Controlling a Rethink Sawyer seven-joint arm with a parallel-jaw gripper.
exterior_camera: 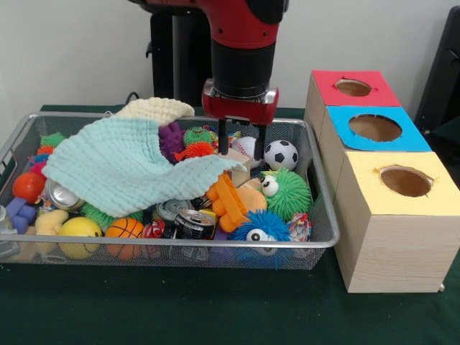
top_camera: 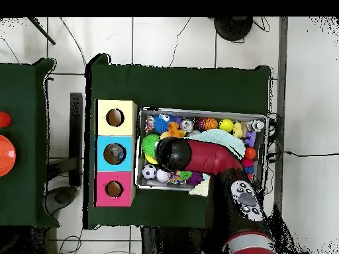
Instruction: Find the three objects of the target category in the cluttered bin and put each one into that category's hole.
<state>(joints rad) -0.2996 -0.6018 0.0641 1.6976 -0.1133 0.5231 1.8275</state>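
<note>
The wire mesh bin (exterior_camera: 325,188) is crowded with toys, balls and cans. My gripper (exterior_camera: 241,141) hangs over its back right part, its two black fingers (exterior_camera: 223,138) apart with nothing between them. The tips are just above a white baseball (exterior_camera: 246,146). A soccer ball (exterior_camera: 281,154) lies right of it. A light teal cloth (exterior_camera: 133,169) drapes over the bin's left and middle and hides what lies beneath. In the overhead view the arm's head (top_camera: 172,153) covers the gripper over the bin (top_camera: 198,111).
Three wooden boxes with holes stand beside the bin: red top (exterior_camera: 374,93), blue top (exterior_camera: 402,136), yellow top (exterior_camera: 374,194). The bin also holds a green fuzzy ball (exterior_camera: 289,192), a blue fuzzy ball (exterior_camera: 260,224), an orange toy (exterior_camera: 228,201), a basketball (exterior_camera: 124,228), cans (exterior_camera: 192,223) and a cream cloth (exterior_camera: 154,109).
</note>
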